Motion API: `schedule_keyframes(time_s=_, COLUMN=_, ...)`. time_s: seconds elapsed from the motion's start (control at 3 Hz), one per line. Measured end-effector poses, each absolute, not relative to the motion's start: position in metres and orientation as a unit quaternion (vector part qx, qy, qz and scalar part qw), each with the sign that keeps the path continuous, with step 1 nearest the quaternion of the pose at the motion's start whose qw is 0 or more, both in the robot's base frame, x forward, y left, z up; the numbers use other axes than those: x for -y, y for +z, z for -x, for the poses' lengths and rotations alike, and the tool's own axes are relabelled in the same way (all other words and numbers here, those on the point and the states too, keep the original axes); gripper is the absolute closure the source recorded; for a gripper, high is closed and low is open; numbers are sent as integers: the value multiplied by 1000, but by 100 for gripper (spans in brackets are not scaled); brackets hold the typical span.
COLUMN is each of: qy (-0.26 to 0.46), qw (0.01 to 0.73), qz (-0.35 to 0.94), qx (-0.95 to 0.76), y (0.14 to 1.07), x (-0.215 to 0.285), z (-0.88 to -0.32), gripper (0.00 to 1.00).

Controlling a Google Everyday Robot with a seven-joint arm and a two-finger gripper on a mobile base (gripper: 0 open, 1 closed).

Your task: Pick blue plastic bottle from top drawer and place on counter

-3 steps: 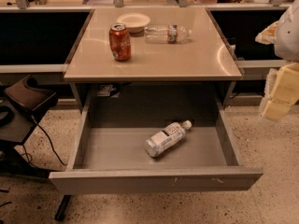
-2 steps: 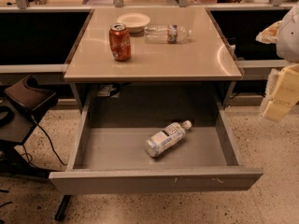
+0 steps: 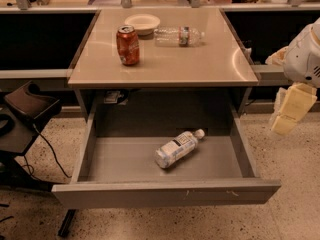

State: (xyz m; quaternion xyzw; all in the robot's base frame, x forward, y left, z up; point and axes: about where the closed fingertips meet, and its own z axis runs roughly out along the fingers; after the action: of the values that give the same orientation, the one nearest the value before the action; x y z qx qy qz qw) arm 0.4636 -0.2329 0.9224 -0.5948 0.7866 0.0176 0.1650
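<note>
Currently, the blue plastic bottle point(image 3: 177, 148) is seen lying on its side on the floor of the top drawer point(image 3: 165, 193), a little right of the middle. Its white cap is pointed toward the back right corner. The drawer is pulled out wide under the counter point(image 3: 170, 66). The gripper point(image 3: 290, 113) is held off to the right, outside the drawer and well apart from the bottle. Whether it is apart or together cannot be told from this view.

Nothing is grasped yet, so the step in hand is judged to be the approach to the bottle. The gripper should be brought in over the drawer from above and kept away from the right drawer wall and from the counter's front edge above the drawer's back part. Because the bottle lies diagonally, the wrist should be turned so that the gripper closes across the labelled body and not along its length. A round, light bottle is expected to roll if it is pushed on one side, so the descent should be centred over it.

After the grasp, the bottle should be lifted above the counter edge before it is moved back. A bowl point(image 3: 142, 23) and a clear bottle point(image 3: 178, 36) are placed toward the back of the counter, and a red can further forward on the left, so the front right part is judged the better place for setting down.
</note>
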Motion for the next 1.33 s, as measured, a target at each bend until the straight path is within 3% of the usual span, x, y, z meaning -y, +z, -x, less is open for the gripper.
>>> schedule_keyframes(time_s=0.67, qy=60, qw=193, qz=615, qx=-762, y=887, x=202, z=-473, gripper=0)
schedule_keyframes(time_s=1.33, qy=159, qw=288, qz=620, qx=-713, y=782, x=76, z=-550, gripper=0)
